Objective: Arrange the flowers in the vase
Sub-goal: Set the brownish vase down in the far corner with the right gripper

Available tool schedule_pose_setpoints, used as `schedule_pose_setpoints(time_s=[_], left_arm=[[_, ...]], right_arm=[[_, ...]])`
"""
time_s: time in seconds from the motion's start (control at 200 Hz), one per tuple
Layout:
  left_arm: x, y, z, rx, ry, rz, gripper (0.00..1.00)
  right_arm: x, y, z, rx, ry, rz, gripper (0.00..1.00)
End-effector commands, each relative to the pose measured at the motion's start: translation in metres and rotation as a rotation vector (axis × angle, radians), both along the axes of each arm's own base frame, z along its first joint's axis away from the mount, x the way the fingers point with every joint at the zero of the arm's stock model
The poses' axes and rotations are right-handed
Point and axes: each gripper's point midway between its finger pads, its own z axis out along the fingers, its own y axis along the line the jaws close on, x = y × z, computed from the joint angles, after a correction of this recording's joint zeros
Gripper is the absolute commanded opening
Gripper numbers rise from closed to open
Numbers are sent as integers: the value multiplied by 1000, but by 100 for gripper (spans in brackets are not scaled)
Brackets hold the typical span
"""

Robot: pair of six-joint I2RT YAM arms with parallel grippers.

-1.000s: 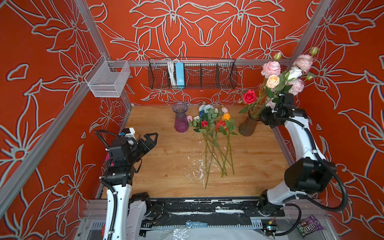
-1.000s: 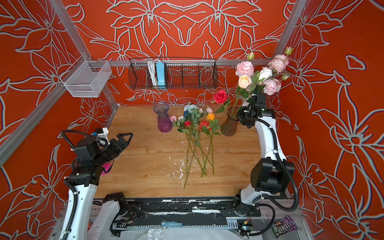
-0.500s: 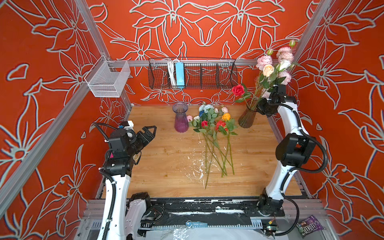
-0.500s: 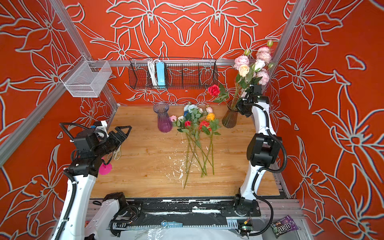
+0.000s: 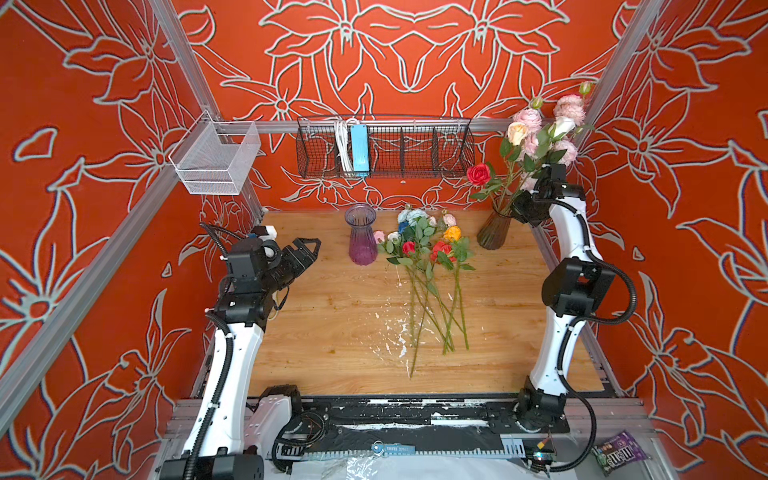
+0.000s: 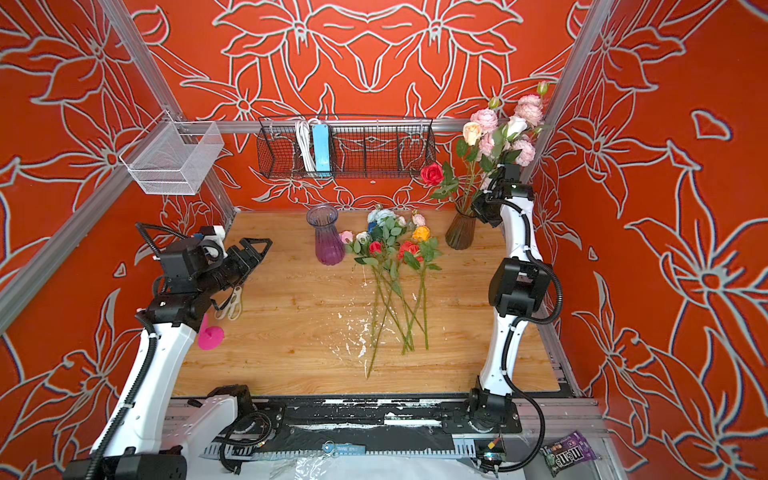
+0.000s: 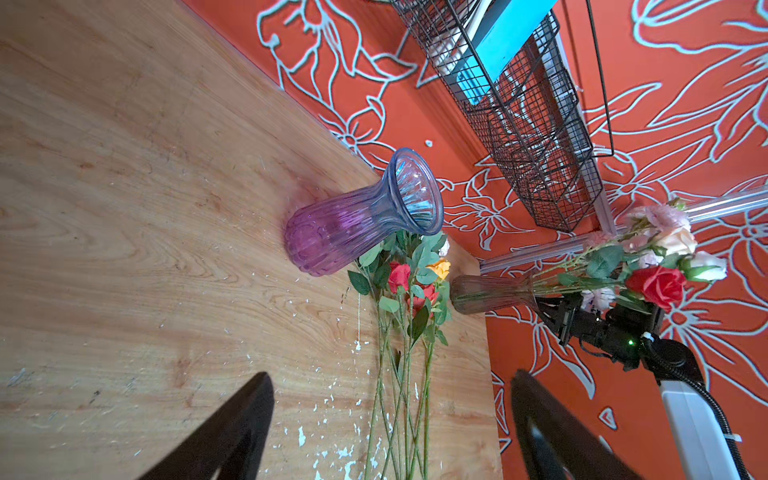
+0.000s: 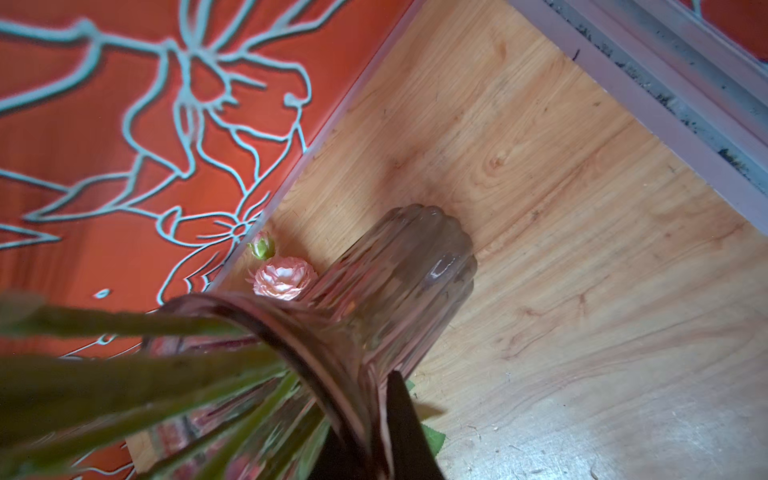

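Several loose flowers (image 5: 424,249) lie in a bunch mid-table, blooms toward the back wall and stems (image 7: 399,395) toward the front. An empty purple vase (image 5: 360,239) stands just left of them. A smoky brown vase (image 5: 494,230) at the back right holds a bouquet of pink, cream and red flowers (image 5: 536,133). My right gripper (image 5: 515,210) is shut on that vase's rim (image 8: 316,349), one finger (image 8: 399,415) outside the glass. My left gripper (image 5: 307,249) hovers open and empty left of the purple vase (image 7: 357,220), jaws wide apart (image 7: 390,380).
A black wire basket (image 5: 384,145) and a white mesh basket (image 5: 216,158) hang on the back rail. Scissors (image 6: 232,303) and a pink object (image 6: 210,336) lie under the left arm. A candy packet (image 5: 617,455) sits off the table's front right. A pink bloom (image 8: 282,282) lies left of the brown vase.
The right arm has come down and carried the bouquet with the brown vase back toward the corner. The left gripper has drifted toward the purple vase, jaws narrowing slightly.
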Motion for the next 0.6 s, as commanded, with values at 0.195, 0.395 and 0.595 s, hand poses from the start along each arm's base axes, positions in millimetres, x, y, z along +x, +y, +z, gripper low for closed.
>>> schedule_pose_setpoints(time_s=[0.195, 0.395, 0.595], left_arm=[[11, -5, 3, 12, -13, -18, 88], [9, -8, 2, 2, -18, -28, 88], [7, -10, 5, 3, -24, -35, 88]], right_arm=[[7, -5, 19, 9, -48, -25, 0], [8, -7, 30, 3, -67, -65, 14], [9, -4, 27, 10, -56, -55, 28]])
